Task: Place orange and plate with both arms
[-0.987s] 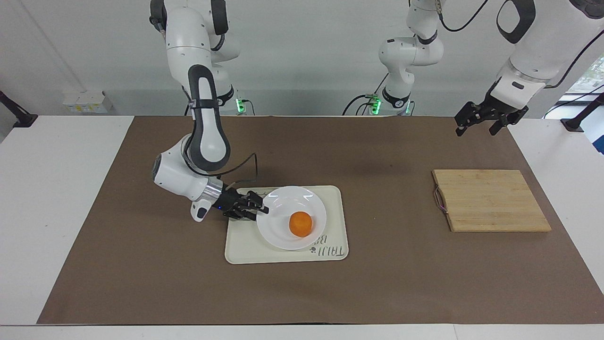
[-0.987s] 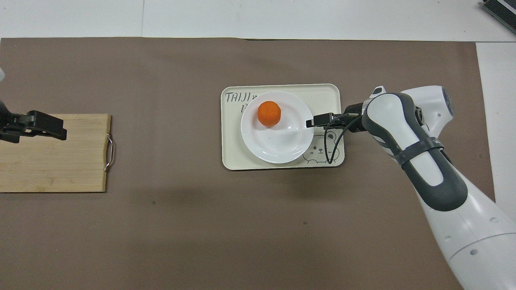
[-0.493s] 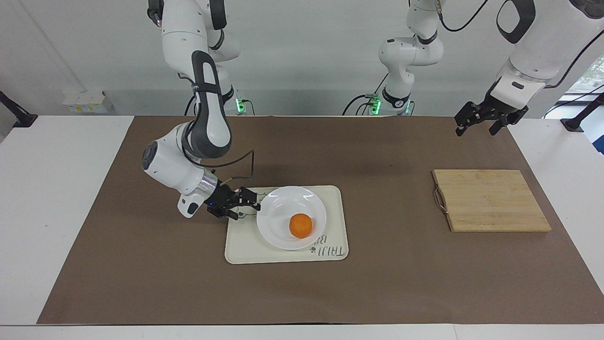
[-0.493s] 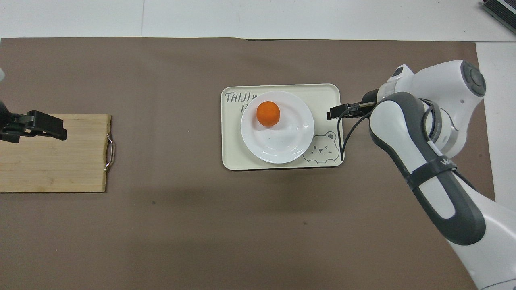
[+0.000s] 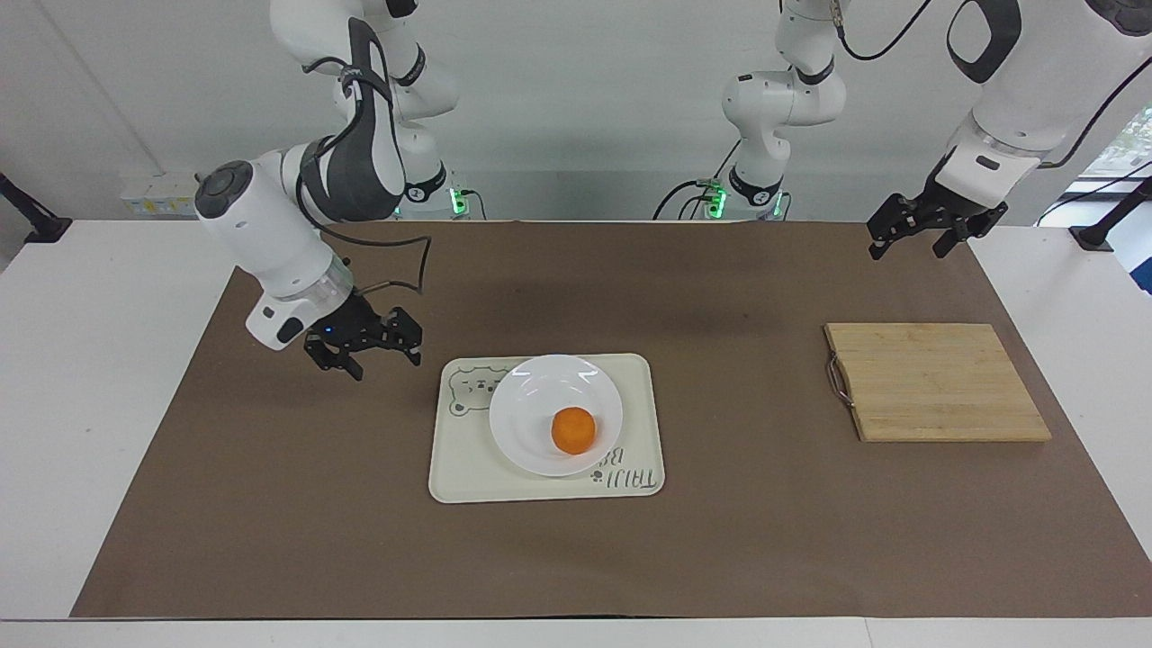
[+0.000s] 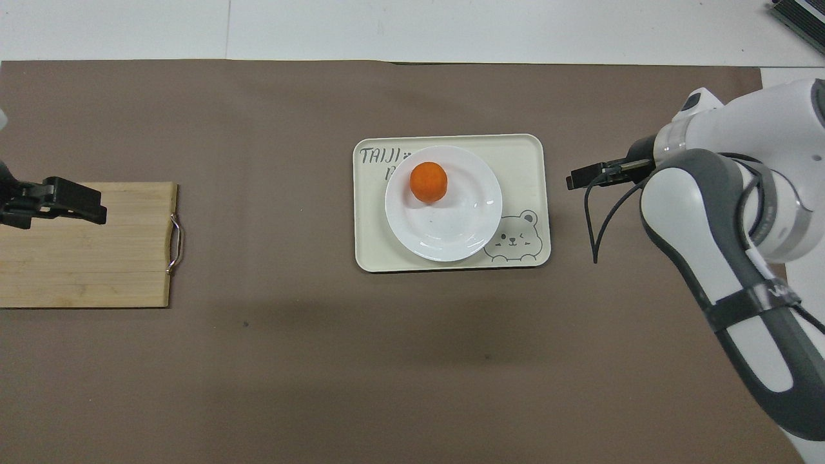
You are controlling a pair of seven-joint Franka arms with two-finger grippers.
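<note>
Plain white wall (image 5: 585,108), white table (image 5: 90,378) under a brown mat (image 5: 720,297), window (image 5: 1125,144) at one edge.

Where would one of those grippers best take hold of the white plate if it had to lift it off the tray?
Probably by the raised rim of the plate, on the edge toward the right arm's end of the table. The orange sits off-centre toward the other edge, so that rim is bare. The tray is flat there, leaving room to slide one finger under. The open right gripper hangs over the mat beside that end.

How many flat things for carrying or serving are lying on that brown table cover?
3: the white plate holding the orange, the cream tray under the plate, and the wooden cutting board toward the left arm's end.
</note>
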